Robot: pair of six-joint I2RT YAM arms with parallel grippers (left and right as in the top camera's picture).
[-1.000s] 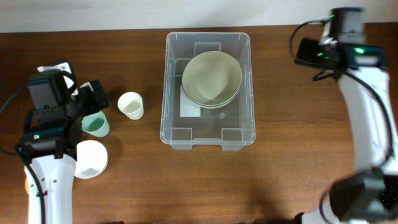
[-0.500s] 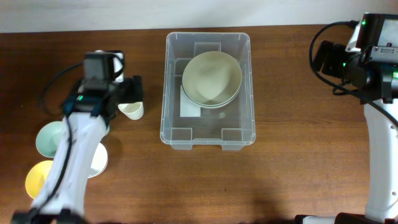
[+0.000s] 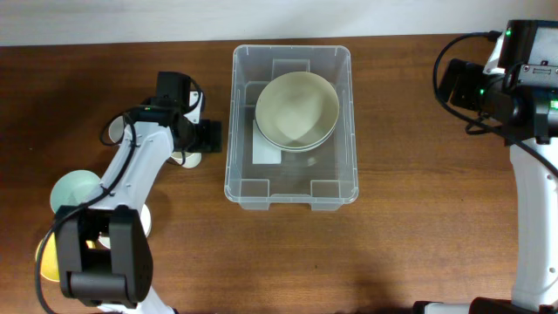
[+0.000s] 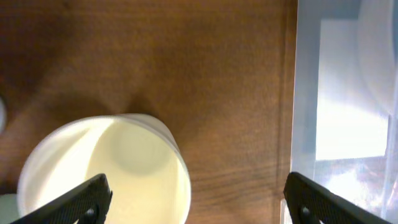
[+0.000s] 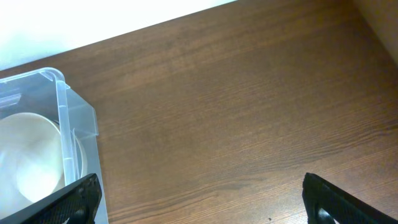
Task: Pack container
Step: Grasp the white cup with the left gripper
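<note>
The container [image 3: 292, 187] stands at the centre of the worktop [image 3: 410, 227], long axis running 12 to 6 o'clock. Stacked pale bowls [image 3: 296, 109] sit in its 12 o'clock half, partly covering the white label [image 3: 266, 148] on the floor. The left pincer [image 4: 196, 202] is spread wide and hangs low at 9 o'clock of the container, holding nothing. One finger [image 4: 87, 199] is over the rim of a cream cup [image 4: 106, 168], the other [image 4: 323, 202] beside the container wall. A mint bowl [image 3: 74, 187] lies at 8 o'clock of the cup, well apart. The right pincer [image 5: 208, 202] is spread wide over bare worktop at 3 o'clock of the container, holding nothing.
</note>
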